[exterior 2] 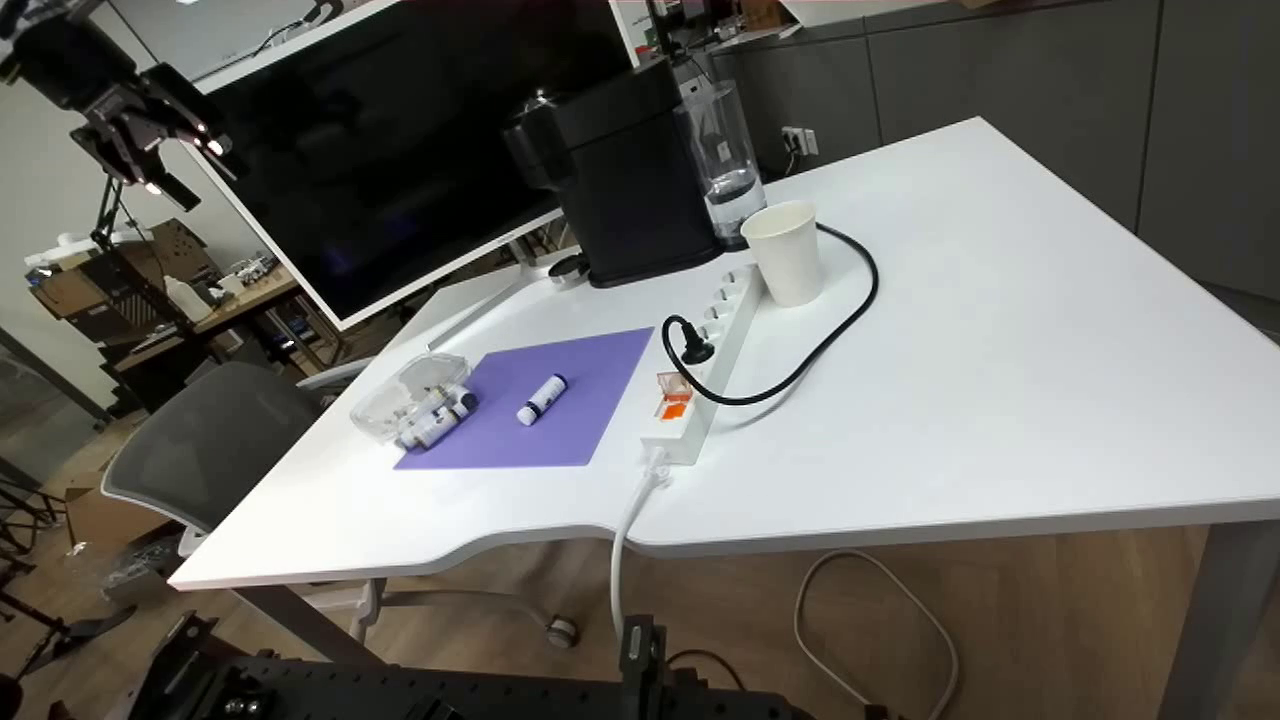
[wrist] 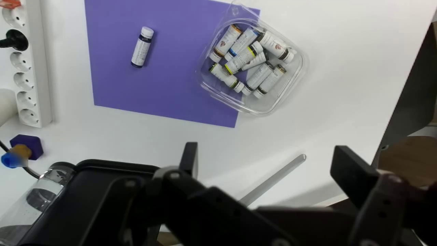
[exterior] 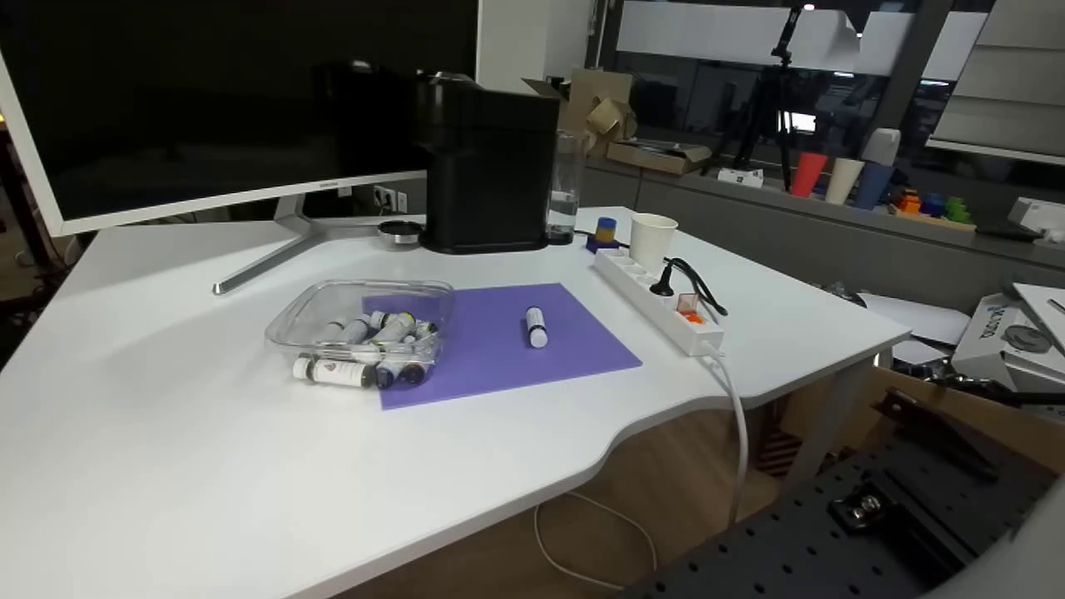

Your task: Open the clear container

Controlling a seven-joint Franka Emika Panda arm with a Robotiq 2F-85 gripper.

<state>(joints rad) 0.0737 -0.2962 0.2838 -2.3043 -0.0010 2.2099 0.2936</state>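
White desk in a cluttered room, with a large monitor at the back, a tall black machine standing by one end of it and a clear tank just beside the machine. Nearer, a white power strip runs along one side of a purple mat; a black plug sits in the strip, and a paper cup stands close by the end nearest the machine. One small bottle lies on its side on the mat, between the power strip and the clear container. That container sits over the mat's opposite edge, partly on bare desk, holding a jumble of white-labelled bottles; whether its top is covered is hard to tell. Between the container and the monitor, a metal leg of the monitor's stand rests on the desk. Up in the air, well apart from the container, is the gripper. Its two fingers are spread wide, and the wrist view shows only desk and part of the metal leg in the gap
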